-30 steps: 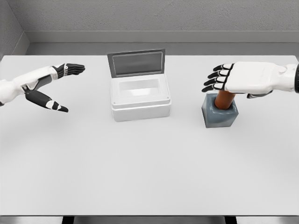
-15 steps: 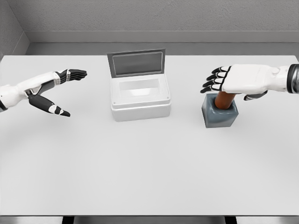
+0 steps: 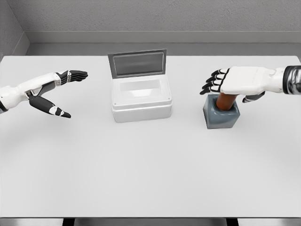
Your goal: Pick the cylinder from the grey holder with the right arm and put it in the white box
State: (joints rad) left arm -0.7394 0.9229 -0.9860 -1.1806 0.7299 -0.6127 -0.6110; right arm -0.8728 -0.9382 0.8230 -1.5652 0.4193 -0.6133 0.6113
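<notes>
A brown cylinder (image 3: 227, 101) stands in the grey holder (image 3: 220, 117) at the right of the table. My right hand (image 3: 225, 84) hovers over the cylinder's top with the palm down and the fingers spread, open; its thumb shows on the far right side of the cylinder. The cylinder's top is hidden by the hand. The white box (image 3: 140, 99) sits at the table's middle with its grey lid (image 3: 137, 63) standing open behind it. My left hand (image 3: 63, 92) is open at the left, well away from the box.
The white table (image 3: 150, 169) stops short of the grey back wall. Its front edge runs along the bottom of the view.
My right hand has sunk slightly and drawn a little to the left over the cylinder. The left hand settled early on and has held still since.
</notes>
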